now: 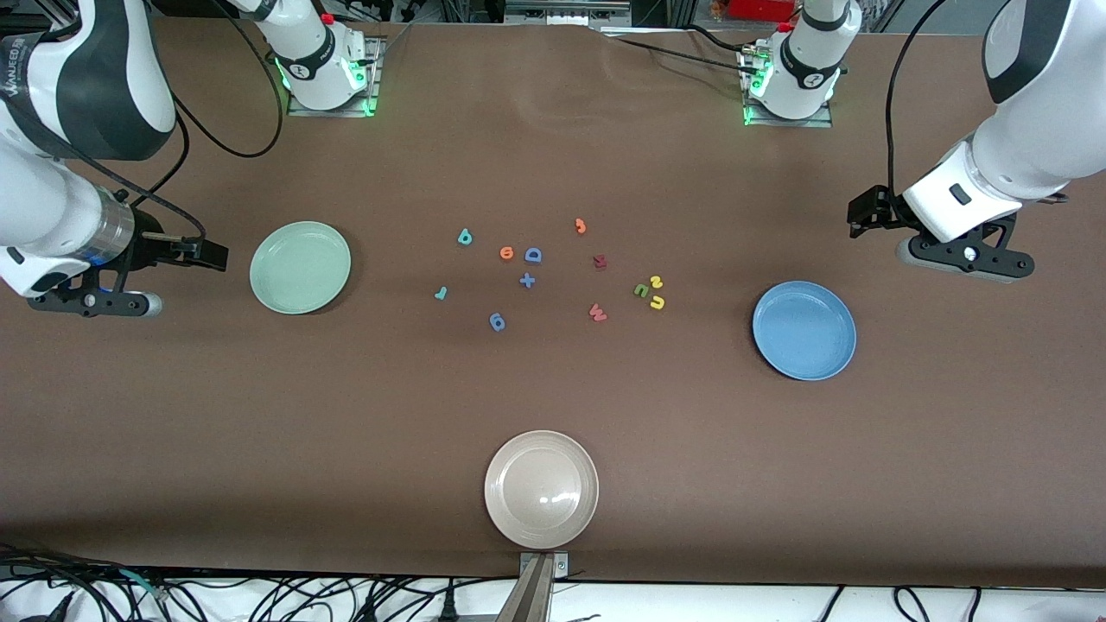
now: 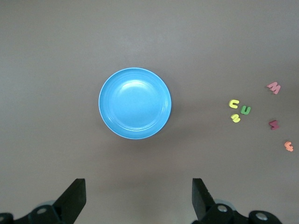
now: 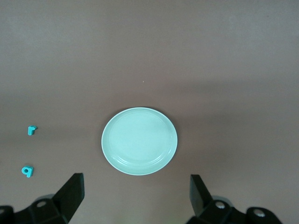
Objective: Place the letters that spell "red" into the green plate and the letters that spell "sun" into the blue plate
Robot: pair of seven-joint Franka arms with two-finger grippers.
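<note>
Overhead, both end effectors (image 2: 138,198) (image 3: 135,196) gape wide above the brown table (image 1: 553,415).

The flat table top (image 1: 553,415) is plain brown all over. The round plastic green plate (image 1: 300,267) is a pale mint green. The round plastic blue plate (image 1: 804,330) is a bright mid blue. The round plastic beige plate (image 1: 541,489) is a creamy tan with a shiny white spot.

The little foam letters: the hooked "r" (image 1: 441,294) and looped "d" (image 1: 465,237) are teal. The round "e" (image 1: 506,253) is orange. The curly "s" (image 1: 656,282) and horseshoe "u" (image 1: 657,302) are yellow. The small "n" (image 1: 641,290) is green. The capital D (image 1: 533,255) is blue. The W (image 1: 597,313) is pinkish red.
</note>
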